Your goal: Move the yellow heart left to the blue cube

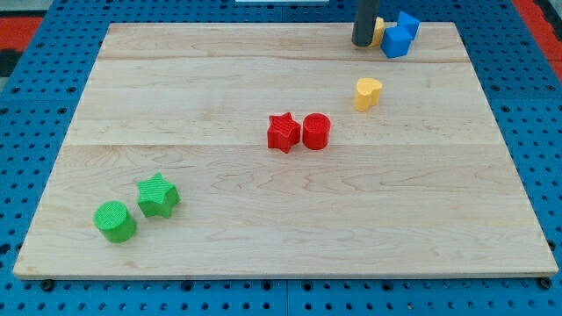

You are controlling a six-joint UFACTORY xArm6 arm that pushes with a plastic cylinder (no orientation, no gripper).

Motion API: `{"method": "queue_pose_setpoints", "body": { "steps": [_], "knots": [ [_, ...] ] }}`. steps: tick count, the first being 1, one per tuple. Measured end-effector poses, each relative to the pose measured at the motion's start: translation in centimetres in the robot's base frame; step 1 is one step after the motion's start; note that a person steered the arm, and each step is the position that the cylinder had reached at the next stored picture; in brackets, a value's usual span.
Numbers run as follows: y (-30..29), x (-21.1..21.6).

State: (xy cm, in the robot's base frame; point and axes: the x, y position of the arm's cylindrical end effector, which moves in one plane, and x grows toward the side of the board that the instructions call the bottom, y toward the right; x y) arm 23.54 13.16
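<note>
The yellow heart (pixel 368 92) lies on the wooden board (pixel 263 237) at the upper right. The blue cube (pixel 395 41) sits above it near the board's top edge, with a second blue block (pixel 409 24) touching it at its upper right. My tip (pixel 363 44) rests on the board just left of the blue cube, above and slightly left of the yellow heart, apart from it. Another yellow block (pixel 379 32) is partly hidden between the rod and the blue blocks; its shape cannot be made out.
A red star (pixel 283 132) and a red cylinder (pixel 316 131) sit side by side at the board's middle. A green star (pixel 158 195) and a green cylinder (pixel 115 220) sit at the lower left. Blue pegboard (pixel 35 132) surrounds the board.
</note>
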Motion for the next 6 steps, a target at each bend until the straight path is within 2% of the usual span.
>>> {"method": "queue_pose_setpoints", "body": {
  "steps": [1, 3, 5, 6],
  "knots": [
    [0.5, -0.1],
    [1.2, 4.4],
    [4.7, 12.6],
    [3.9, 16.4]
  ]
}}
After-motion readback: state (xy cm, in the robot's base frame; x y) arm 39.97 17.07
